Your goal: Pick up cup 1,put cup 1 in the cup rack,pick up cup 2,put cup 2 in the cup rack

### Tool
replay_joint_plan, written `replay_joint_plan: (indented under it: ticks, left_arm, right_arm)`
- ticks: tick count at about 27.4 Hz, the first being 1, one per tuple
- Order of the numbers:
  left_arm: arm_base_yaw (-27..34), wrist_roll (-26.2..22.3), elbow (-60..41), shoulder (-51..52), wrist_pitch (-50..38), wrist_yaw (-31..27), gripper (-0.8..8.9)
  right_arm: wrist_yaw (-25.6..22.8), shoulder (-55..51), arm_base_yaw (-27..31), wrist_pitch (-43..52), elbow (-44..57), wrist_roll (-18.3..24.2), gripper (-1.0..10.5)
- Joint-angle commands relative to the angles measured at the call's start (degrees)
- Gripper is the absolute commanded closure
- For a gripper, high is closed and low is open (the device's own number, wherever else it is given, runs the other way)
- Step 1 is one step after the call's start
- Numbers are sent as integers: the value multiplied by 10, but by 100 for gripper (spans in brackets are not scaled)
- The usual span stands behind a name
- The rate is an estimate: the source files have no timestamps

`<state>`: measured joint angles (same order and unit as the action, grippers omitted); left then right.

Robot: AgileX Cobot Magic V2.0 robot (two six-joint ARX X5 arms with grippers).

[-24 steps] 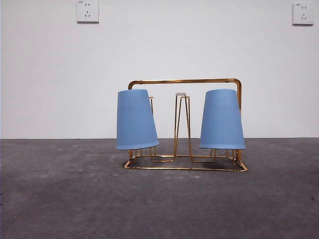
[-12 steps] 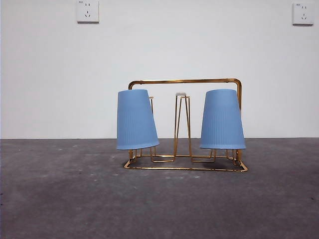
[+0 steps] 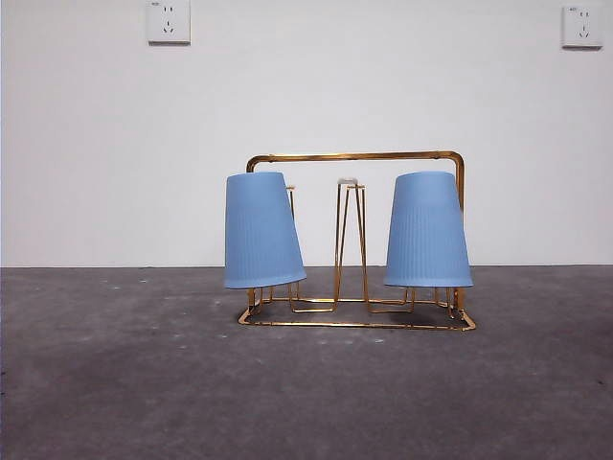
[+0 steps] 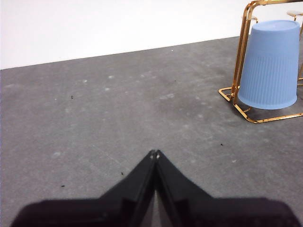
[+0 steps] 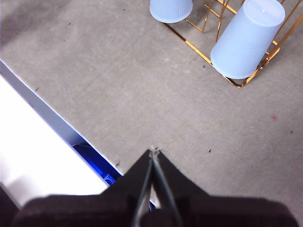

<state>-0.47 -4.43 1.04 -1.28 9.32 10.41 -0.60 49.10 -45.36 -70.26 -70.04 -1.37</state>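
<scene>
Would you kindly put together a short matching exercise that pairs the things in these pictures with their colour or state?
Things:
1. ribbed plastic cup on the left of the front view
2. thin metal wire cup rack
3. left gripper
4. wall socket plate at the top left of the front view

Colour or state:
A. gold-coloured, with an arched handle frame
B. white, mounted on the wall
C. blue, upside down on a rack prong
D. black, jaws closed together, away from the rack

Pairs: 1-C, 2-A, 3-D, 4-B
</scene>
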Motion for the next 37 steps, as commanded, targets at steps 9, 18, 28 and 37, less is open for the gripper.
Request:
replay_joint_plan:
  ticks: [9, 18, 28, 37]
  left_arm:
    - [2, 3, -6, -1, -4, 1, 817]
    - [2, 3, -6, -3, -4, 1, 817]
    - [2, 3, -6, -5, -4, 1, 817]
    - [2, 3, -6, -5, -4, 1, 817]
  right_arm:
    - [43, -146, 286, 207, 7, 68, 945]
    - [12, -296, 428, 441, 201, 79, 945]
    - [-2, -424, 429, 677, 528, -6, 945]
    - [-78, -487, 429, 705, 686, -65, 945]
